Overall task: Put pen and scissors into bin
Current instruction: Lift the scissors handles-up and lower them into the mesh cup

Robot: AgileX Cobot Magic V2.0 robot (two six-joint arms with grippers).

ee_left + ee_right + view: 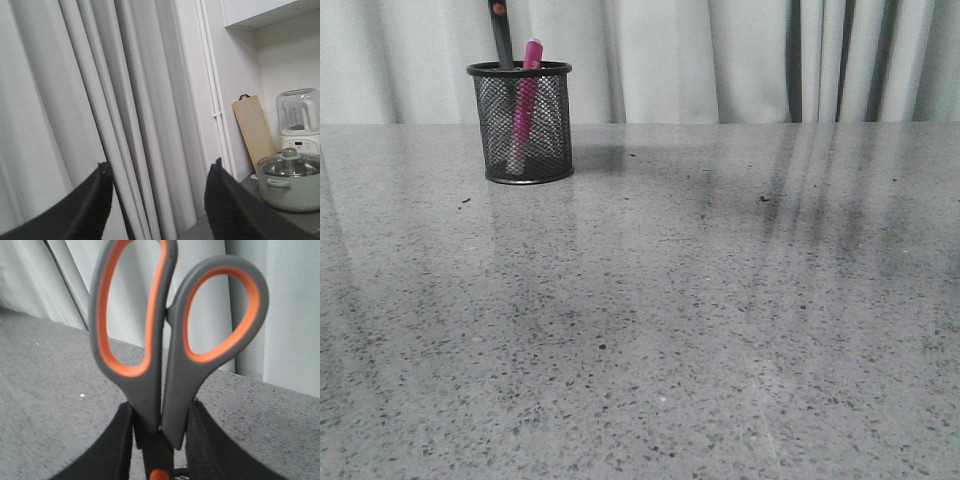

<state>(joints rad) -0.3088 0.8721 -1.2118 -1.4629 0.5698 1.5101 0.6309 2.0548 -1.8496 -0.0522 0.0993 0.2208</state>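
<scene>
The black mesh bin [520,122] stands at the far left of the grey table. The pink pen [526,100] stands inside it, its top just above the rim. The scissors [501,38] hang blades down into the bin beside the pen, with the orange pivot at the frame's top edge and the handles out of that view. In the right wrist view my right gripper [161,410] is shut on the scissors [170,355] just below the orange-lined loops. My left gripper [159,167] is open and empty, facing the curtains. Neither gripper shows in the front view.
Pale curtains [720,60] hang behind the speckled grey table [670,330]. The left wrist view shows a pot with a glass lid [290,185], a blender [298,120] and a wooden board [254,130] on a counter to the side.
</scene>
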